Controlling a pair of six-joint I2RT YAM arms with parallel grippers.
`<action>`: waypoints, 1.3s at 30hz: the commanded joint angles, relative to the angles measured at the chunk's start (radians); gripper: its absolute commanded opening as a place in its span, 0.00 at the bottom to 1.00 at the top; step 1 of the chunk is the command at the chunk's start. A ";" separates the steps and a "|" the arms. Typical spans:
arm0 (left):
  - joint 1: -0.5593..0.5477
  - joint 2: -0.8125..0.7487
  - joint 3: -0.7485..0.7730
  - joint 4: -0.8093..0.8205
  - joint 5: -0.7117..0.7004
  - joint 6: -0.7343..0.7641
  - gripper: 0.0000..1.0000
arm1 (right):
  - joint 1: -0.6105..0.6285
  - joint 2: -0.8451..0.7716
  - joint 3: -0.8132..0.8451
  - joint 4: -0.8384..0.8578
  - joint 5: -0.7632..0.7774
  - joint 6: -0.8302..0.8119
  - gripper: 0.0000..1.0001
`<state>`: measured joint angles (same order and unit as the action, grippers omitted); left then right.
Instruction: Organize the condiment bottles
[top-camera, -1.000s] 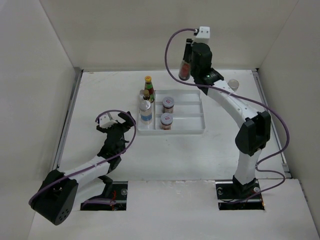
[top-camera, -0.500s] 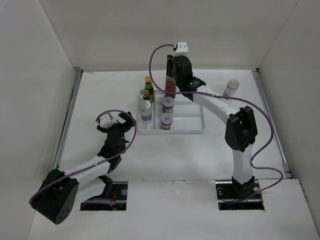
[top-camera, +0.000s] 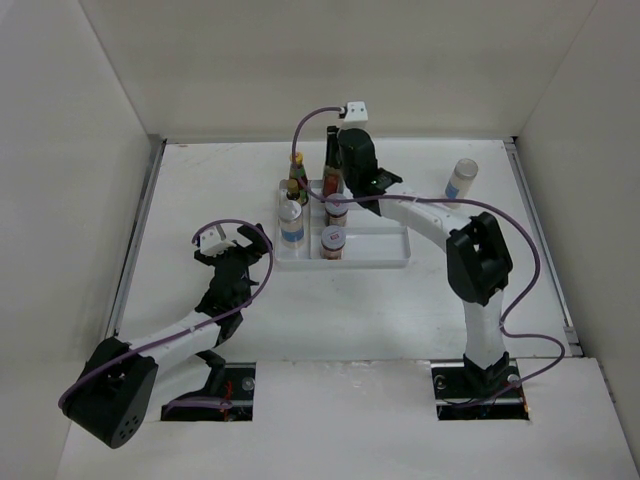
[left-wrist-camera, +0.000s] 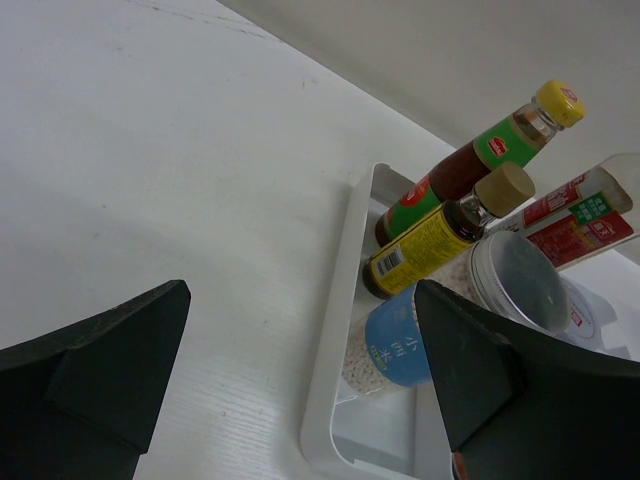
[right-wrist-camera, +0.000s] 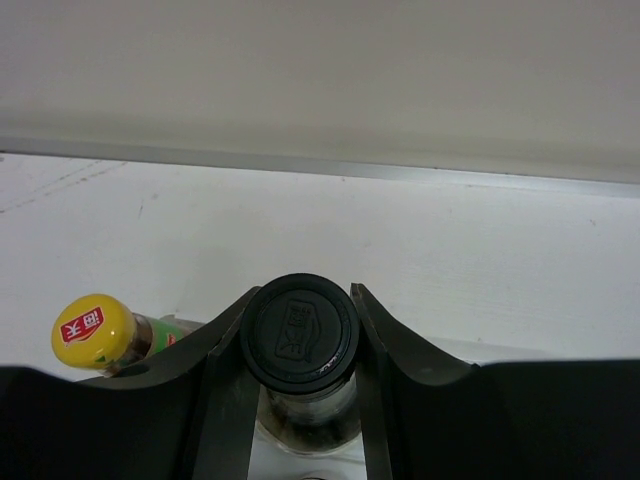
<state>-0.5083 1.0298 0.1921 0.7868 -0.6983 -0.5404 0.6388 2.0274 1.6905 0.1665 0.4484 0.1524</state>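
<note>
1. The right pincer (right-wrist-camera: 300, 345) is clenched on the tall black-capped bottle (right-wrist-camera: 300, 333), with one finger on each side just under the cap. The bottle stands upright.
2. It looks like clear glass, so probably stiff, slick, breakable and bottom-heavy. The grip under the cap's shoulder should hold, but the bottle could tip.
3. It is in the far left end of the white tray (top-camera: 380, 262), just beside the yellow-capped bottle (right-wrist-camera: 95, 330). I cannot tell whether its base has touched down.
4. Also in the tray are a clear blue-labelled bottle (top-camera: 291, 222) and two red-labelled jars (top-camera: 331, 242).
5. A white blue-labelled bottle (top-camera: 461, 180) stands alone on the worktop (top-camera: 200, 180), well apart at the far right.
6. The left pincer (left-wrist-camera: 300, 370) is released and holds nothing, near the tray's left side.
</note>
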 joint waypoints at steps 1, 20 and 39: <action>0.006 0.000 0.023 0.028 0.010 -0.012 0.99 | 0.019 -0.022 -0.002 0.137 -0.007 0.021 0.43; 0.011 -0.004 0.020 0.026 0.017 -0.029 0.99 | -0.365 -0.435 -0.422 0.012 0.251 0.059 1.00; 0.011 0.029 0.035 0.011 0.040 -0.038 1.00 | -0.541 -0.164 -0.339 -0.023 0.116 0.076 0.67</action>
<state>-0.5041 1.0580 0.1921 0.7788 -0.6670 -0.5690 0.1093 1.8679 1.3140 0.0391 0.5858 0.2287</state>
